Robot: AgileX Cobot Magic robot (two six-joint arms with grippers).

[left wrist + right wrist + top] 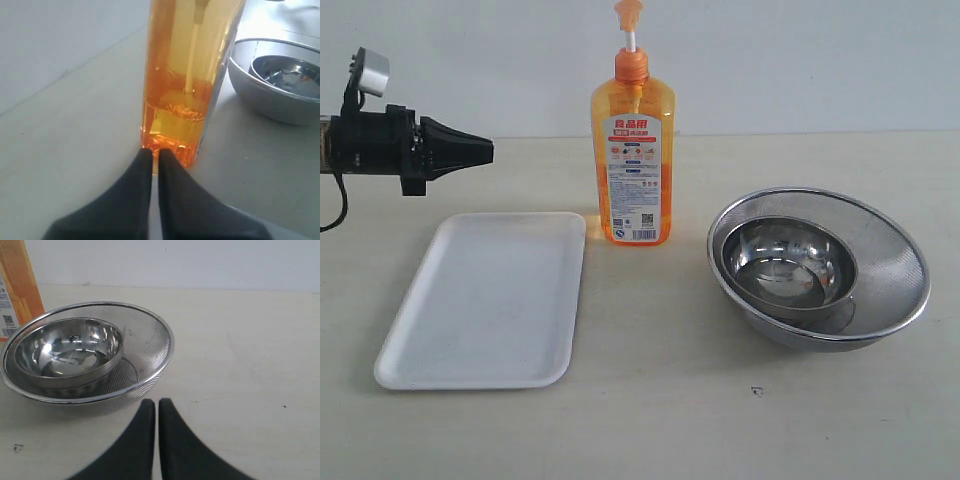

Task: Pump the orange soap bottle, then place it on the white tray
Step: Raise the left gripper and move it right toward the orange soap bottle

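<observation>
Around the bottle [632,160], on a pale table [720,420]: to its left a tray [485,300], bare, long side running near to far, far right corner just beside the bottle's base; touching or not, cannot tell. To the bottle's right a mesh bowl [892,250] with a smaller steel bowl [788,262] nested inside, near the bottle but apart from it. A small dark mark [755,391] on the table in front of the bowls.

Left gripper [488,151] up in the air beyond the tray's far left corner, about at label height in the exterior view, pointed at the bottle from the left and well apart from it. Nothing in the way, only open air. Jaws pressed together, a hairline slit between them, holding nothing. In the left wrist view, lined up on the bottle's narrow side.

Right gripper [156,402] outside the exterior view. In the right wrist view, over bare table on the near side of the mesh bowl, with both bowls between it and the bottle. Jaws closed to a thin slit, empty.

Bottle upright on the table, not on the tray. Long axis vertical, base flat, pump head on top with white stem showing. Label toward the exterior camera. Nozzle direction unclear, cut by the frame's top edge.
</observation>
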